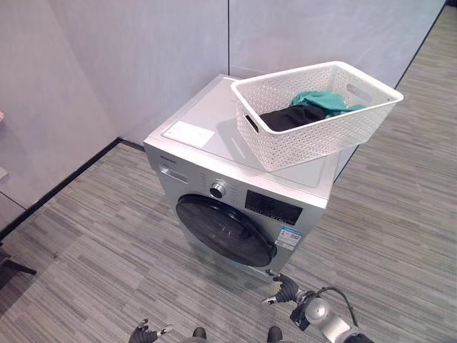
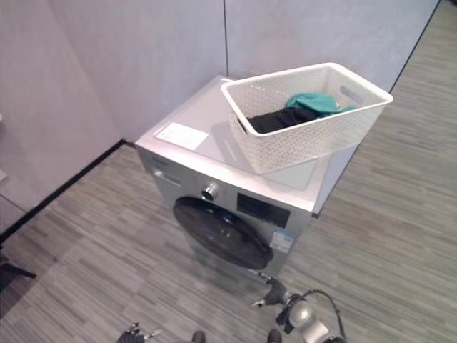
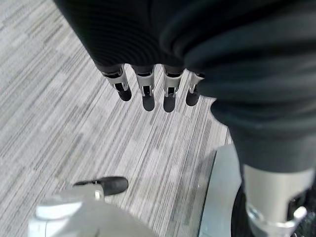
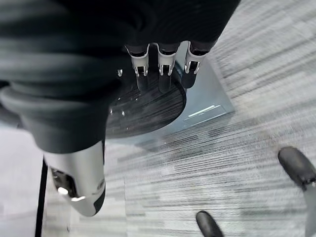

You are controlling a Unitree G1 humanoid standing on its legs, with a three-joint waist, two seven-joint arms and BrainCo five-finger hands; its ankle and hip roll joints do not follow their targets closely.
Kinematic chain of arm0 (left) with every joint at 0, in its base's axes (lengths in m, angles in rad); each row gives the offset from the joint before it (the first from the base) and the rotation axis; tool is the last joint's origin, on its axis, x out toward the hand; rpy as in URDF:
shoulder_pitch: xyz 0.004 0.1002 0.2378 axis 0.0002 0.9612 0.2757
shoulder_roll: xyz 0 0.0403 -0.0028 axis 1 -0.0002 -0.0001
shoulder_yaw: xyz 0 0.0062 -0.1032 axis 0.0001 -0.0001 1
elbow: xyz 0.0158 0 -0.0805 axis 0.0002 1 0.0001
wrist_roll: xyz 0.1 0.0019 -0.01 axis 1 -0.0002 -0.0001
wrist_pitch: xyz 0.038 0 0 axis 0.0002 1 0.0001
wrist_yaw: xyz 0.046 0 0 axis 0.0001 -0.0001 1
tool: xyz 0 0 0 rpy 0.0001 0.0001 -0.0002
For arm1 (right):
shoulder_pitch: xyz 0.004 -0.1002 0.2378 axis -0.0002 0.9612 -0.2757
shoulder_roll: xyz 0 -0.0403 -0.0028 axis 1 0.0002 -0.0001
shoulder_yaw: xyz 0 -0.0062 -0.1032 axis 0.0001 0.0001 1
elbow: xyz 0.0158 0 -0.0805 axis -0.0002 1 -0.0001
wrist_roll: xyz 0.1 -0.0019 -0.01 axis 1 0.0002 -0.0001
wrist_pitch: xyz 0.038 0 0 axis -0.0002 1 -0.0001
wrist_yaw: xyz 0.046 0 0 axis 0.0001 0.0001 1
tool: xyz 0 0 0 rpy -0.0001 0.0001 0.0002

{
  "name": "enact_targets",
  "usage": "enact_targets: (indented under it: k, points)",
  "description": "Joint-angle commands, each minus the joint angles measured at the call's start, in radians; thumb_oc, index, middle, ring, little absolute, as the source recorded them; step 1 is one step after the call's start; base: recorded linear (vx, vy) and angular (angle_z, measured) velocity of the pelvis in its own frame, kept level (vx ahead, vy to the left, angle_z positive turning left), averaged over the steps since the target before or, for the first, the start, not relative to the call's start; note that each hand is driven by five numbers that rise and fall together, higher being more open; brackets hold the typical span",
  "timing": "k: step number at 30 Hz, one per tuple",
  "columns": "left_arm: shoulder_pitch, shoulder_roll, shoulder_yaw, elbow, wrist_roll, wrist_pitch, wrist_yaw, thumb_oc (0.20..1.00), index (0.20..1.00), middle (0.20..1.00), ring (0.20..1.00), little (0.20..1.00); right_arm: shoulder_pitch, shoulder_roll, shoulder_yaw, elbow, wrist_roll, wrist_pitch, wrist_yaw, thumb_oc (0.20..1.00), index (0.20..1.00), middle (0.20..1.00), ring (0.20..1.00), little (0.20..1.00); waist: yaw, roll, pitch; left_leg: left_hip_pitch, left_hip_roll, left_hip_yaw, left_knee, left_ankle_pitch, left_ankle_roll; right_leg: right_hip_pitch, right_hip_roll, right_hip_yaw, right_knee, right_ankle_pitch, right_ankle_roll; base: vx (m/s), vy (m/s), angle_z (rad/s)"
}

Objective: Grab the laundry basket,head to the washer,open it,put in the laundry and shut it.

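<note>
basket (image 1: pixel 314 132) white lattice | washer (image 1: pixel 186 179) silver | door (image 1: pixel 225 230) black | clothes (image 1: pixel 310 108) teal, black

Left hand (image 1: pixel 146 333): low at the lower left of the head views, near the frame's bottom edge; fingers (image 3: pixel 144 94) straight and side by side in its wrist view, dark tips pointing down toward the floor; thumb (image 3: pixel 106 185) set well apart from them; nothing held; dark ribbed cover over the back of the hand and wrist

Right hand (image 1: pixel 285 289): low at the lower right, silver-grey forearm rising from the bottom edge; fingers (image 4: pixel 163 74) straight in a row in its wrist view, thumb apart; palm empty; touching nothing
</note>
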State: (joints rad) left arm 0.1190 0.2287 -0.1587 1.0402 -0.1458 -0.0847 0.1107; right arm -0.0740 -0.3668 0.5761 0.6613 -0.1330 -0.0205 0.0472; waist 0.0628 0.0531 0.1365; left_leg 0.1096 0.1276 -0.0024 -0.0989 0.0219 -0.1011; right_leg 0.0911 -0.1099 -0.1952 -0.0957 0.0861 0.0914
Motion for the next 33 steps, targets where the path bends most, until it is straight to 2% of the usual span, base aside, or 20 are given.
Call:
enact_targets:
  k: [1,5,10,16,22,28,32,33]
  points:
    - [-0.065,0.047,-0.049,0.009,0.034,-0.028,0.003,1.000,1.000,1.000,1.000,1.000,-0.109,0.002,0.039,-0.002,-0.007,-0.028,-0.002,1.000,1.000,1.000,1.000,1.000,0.027,-0.041,0.015,-0.031,0.087,-0.014,0.012,-0.027,-0.019,0.032,-0.103,-0.028,0.008,-0.104,0.032,0.02,-0.027,0.20]
    - [-0.059,0.051,-0.058,-0.008,0.035,-0.027,0.004,1.000,1.000,1.000,1.000,1.000,-0.162,0.011,0.044,0.014,-0.010,-0.020,-0.017,1.000,1.000,1.000,1.000,1.000,0.035,-0.039,0.025,-0.035,0.085,-0.021,0.012,-0.024,-0.019,0.037,-0.104,-0.037,0.008,-0.103,0.034,0.00,-0.013,0.14]
    - [-0.032,0.057,-0.045,-0.004,0.015,-0.036,0.024,1.000,1.000,1.000,1.000,1.000,-0.307,0.016,0.035,0.019,-0.040,-0.029,-0.097,1.000,1.000,1.000,1.000,1.000,0.065,-0.039,0.038,-0.056,0.069,-0.029,0.012,-0.030,-0.008,0.019,-0.122,-0.048,0.008,-0.086,0.046,0.00,0.018,0.13]
    - [-0.033,0.059,-0.036,-0.016,-0.035,-0.045,0.038,1.000,1.000,1.000,1.000,1.000,-0.367,0.031,0.026,0.035,-0.030,-0.026,-0.141,1.000,1.000,1.000,1.000,1.000,0.076,-0.037,0.053,-0.091,0.059,-0.041,0.012,-0.021,-0.002,-0.008,-0.130,-0.053,0.008,-0.078,0.049,-0.04,0.015,0.10]
    - [-0.036,0.049,0.037,-0.016,-0.125,-0.055,0.070,1.000,1.000,1.000,1.000,1.000,-0.304,-0.035,-0.047,-0.130,-0.178,0.023,-0.197,1.000,1.000,1.000,1.000,1.000,0.069,-0.053,0.077,-0.144,0.050,-0.057,0.012,-0.014,0.007,-0.060,-0.131,-0.047,0.008,-0.070,0.052,-0.03,-0.008,0.13]
    - [-0.039,0.038,0.032,-0.136,-0.252,-0.100,0.078,1.000,1.000,1.000,1.000,1.000,-0.336,-0.011,-0.050,-0.076,-0.160,0.022,-0.245,1.000,1.000,1.000,1.000,1.000,0.082,-0.046,0.116,-0.207,0.043,-0.076,0.012,0.008,0.006,-0.107,-0.140,-0.058,0.008,-0.053,0.055,-0.06,-0.002,0.03]
    - [-0.039,0.046,0.025,-0.210,-0.324,-0.128,0.079,1.000,1.000,1.000,1.000,1.000,-0.417,0.018,-0.029,-0.011,-0.122,0.016,-0.275,1.000,1.000,1.000,1.000,1.000,0.092,-0.032,0.141,-0.259,0.029,-0.088,0.012,0.025,0.007,-0.149,-0.149,-0.060,0.008,-0.040,0.056,-0.08,0.022,0.07]
    - [-0.044,0.045,0.024,-0.237,-0.382,-0.144,0.081,1.000,1.000,1.000,1.000,1.000,-0.484,0.041,-0.010,0.049,-0.099,0.012,-0.297,1.000,1.000,1.000,1.000,1.000,0.101,-0.027,0.157,-0.297,0.016,-0.094,0.012,0.036,0.010,-0.183,-0.155,-0.054,0.008,-0.029,0.057,-0.06,0.018,0.20]
